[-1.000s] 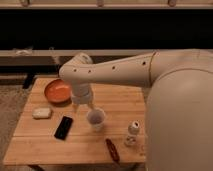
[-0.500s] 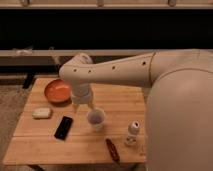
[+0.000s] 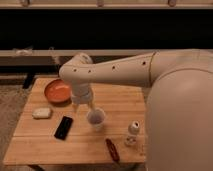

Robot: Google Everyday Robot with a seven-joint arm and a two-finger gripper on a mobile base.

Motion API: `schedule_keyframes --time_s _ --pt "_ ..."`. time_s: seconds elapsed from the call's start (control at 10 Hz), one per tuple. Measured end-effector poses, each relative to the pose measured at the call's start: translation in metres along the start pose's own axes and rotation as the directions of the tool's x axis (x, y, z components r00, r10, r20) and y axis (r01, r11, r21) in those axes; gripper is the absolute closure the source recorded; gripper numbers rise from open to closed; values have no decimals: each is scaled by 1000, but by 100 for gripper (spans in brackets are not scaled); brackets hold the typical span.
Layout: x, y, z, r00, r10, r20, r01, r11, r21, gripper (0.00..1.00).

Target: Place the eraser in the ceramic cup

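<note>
Apart from tool (image 3: 86,106) (by cup (image 3: 96,118)), eraser (image 3: 63,127)

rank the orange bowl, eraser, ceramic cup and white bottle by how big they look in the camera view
1. orange bowl
2. eraser and ceramic cup: too alike to rank
3. white bottle
The gripper sits at the cup's upper left.

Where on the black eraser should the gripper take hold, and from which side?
Across its narrow width at mid-length, coming straight down from above: the eraser lies flat on the table with both long sides free. The gripper hangs by the ceramic cup.
</note>
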Motion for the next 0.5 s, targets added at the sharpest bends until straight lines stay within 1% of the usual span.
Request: schedule_keyframes --time_s 0.1,0.2,0.5 --pt "1 5 0 1000 -17 6 17 1000 4 35" --pt "2 16 0 999 -33 7 33 999 2 35" --pt "5 91 9 995 -96 -5 96 995 -4 35"
